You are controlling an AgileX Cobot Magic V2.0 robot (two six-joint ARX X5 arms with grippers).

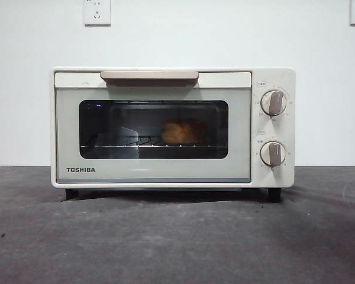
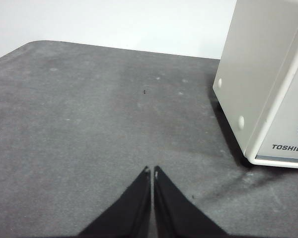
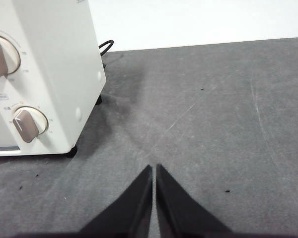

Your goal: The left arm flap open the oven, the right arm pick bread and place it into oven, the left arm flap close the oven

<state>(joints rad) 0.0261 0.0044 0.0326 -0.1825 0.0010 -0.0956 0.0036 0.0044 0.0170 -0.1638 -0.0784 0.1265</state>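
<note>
The left tool (image 2: 151, 171) is seen with its two black jaws pressed together, nothing held between them, hanging over bare grey worktop (image 2: 89, 129) near the left side of the oven (image 2: 268, 79). It is apart from the oven, whose cream side wall and TOSHIBA-marked front corner are seen just beyond it. The right tool (image 3: 154, 168) is likewise closed and empty, its jaw tips meeting over the worktop on the oven's right side, near the two beige knobs (image 3: 25, 124) but not touching them. A black cable (image 3: 105, 47) is seen behind the oven's far right corner.

In the front view neither arm is shown. The oven stands square on its black feet (image 1: 274, 193) in the middle of the worktop, against a white wall (image 1: 225, 35) with two sockets (image 1: 97, 12). Its door (image 1: 154, 133) is shut flush, the beige bar handle (image 1: 149, 76) lying along the top edge. Through the dark glass the bread (image 1: 180, 131) is seen on the wire rack (image 1: 148, 144), slightly right of the window's centre; its outline is dimmed by the glass, so it can only be said to appear to rest upright on the rack.
</note>
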